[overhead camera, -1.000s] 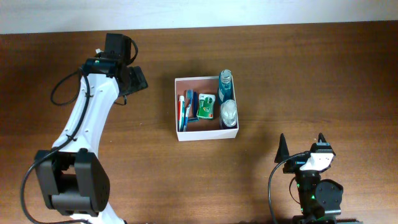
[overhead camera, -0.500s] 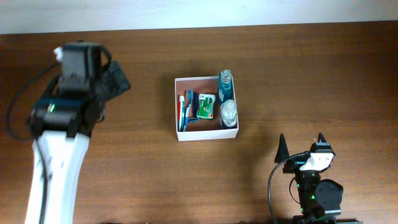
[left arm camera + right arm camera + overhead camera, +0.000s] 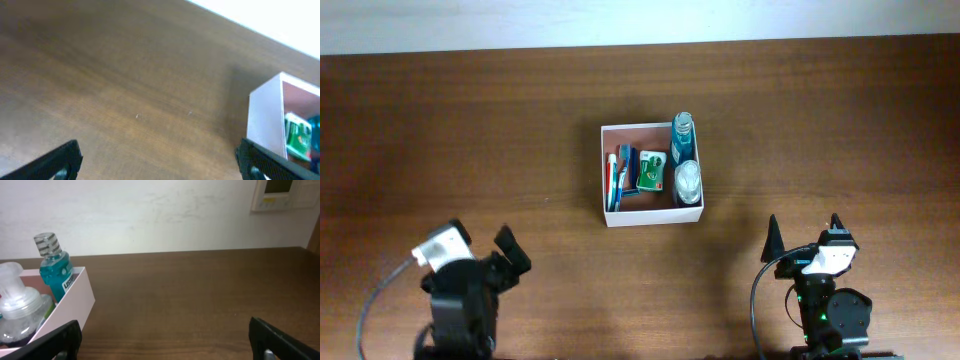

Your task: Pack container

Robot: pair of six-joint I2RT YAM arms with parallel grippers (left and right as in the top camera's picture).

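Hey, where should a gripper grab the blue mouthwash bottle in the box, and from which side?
Probably at the striped cap and neck of the mouthwash bottle: they rise above the white wall of the container at its far right corner, free of the clear bottle nearer in. Come from above, jaws across the neck.

container point(image 3: 653, 216) | square, shallow, open-topped; thin white walls, reddish-brown floor | upright, flat on table point(image 3: 820, 120), sides roughly parallel to table edges | mid-table, nearer far edge | holds toiletries point(image 3: 652, 171), floor partly bare
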